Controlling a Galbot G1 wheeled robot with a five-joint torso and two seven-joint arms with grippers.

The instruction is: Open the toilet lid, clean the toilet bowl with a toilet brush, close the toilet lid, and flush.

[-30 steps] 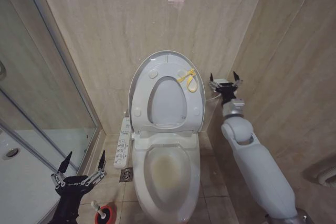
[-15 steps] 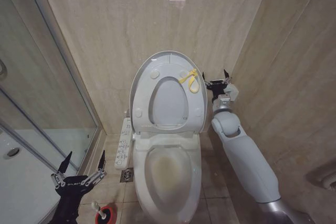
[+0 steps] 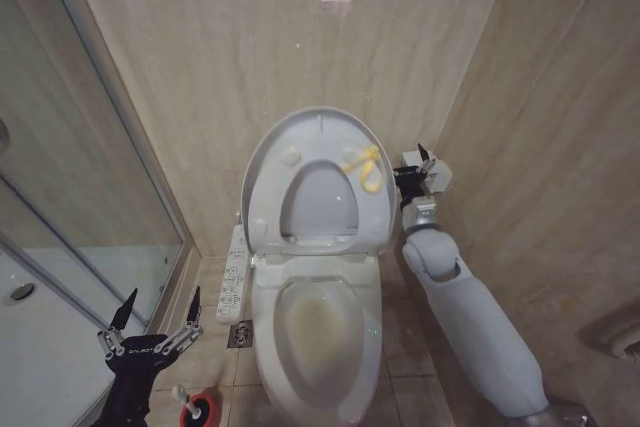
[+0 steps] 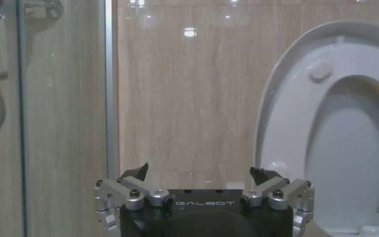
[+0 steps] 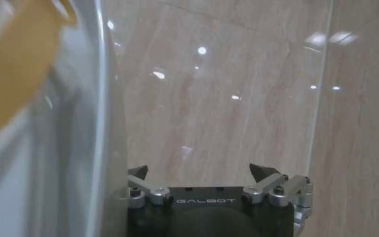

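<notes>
The toilet lid stands raised against the back wall with the seat ring up in front of it, and a yellow strap hangs near its right edge. Below, the toilet bowl lies uncovered, stained yellowish inside. My right gripper is open right at the lid's right edge; in the right wrist view the lid's edge runs beside one finger of that gripper. My left gripper hangs open low at the left, with the lid far ahead of it. The toilet brush stands in its holder on the floor.
A red holder cup sits on the floor left of the bowl. A white control panel juts from the toilet's left side above a floor drain. The glass shower wall closes the left; a tiled wall stands close on the right.
My right gripper has swung left and slightly down to the lid's right edge. The lid and strap have tipped a little forward. The left arm has not moved.
</notes>
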